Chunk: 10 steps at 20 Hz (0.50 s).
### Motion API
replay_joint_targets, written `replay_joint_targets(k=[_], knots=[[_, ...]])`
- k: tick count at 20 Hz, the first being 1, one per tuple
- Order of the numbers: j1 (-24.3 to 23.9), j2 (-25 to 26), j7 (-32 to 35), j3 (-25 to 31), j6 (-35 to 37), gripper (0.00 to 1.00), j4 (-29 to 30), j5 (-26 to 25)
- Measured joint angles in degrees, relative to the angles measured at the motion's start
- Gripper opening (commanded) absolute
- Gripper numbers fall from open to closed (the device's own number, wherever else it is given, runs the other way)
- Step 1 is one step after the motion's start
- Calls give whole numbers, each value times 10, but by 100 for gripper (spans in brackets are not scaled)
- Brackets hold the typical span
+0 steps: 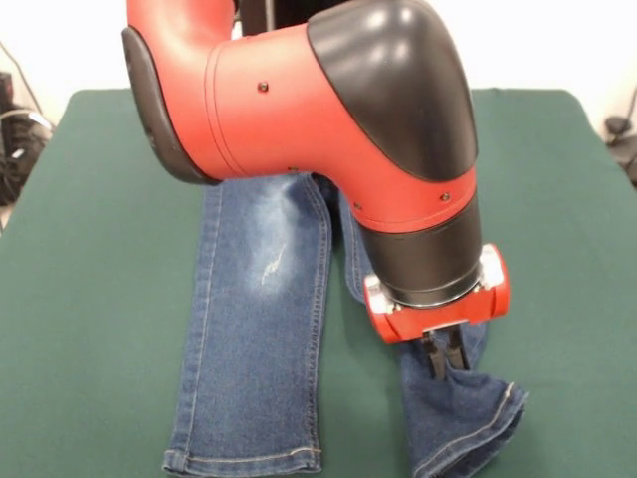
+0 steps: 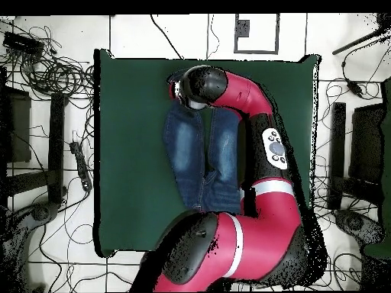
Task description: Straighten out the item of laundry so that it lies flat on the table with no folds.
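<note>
Green desk (image 1: 90,249) under jeans (image 1: 259,329); we see end effector (image 1: 447,360) pinched together on crumpled leg near hem, other leg lying straight.

The arm (image 1: 328,110) was glossy red with rounded black joint caps, small dark screws, a black wrist cylinder, and a red collar above the dark claw (image 1: 445,360).
</note>
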Motion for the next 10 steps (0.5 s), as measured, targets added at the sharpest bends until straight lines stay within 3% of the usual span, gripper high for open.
replay_joint_targets(k=[10], knots=[[-17,-1,0,10,0,0,0,0]])
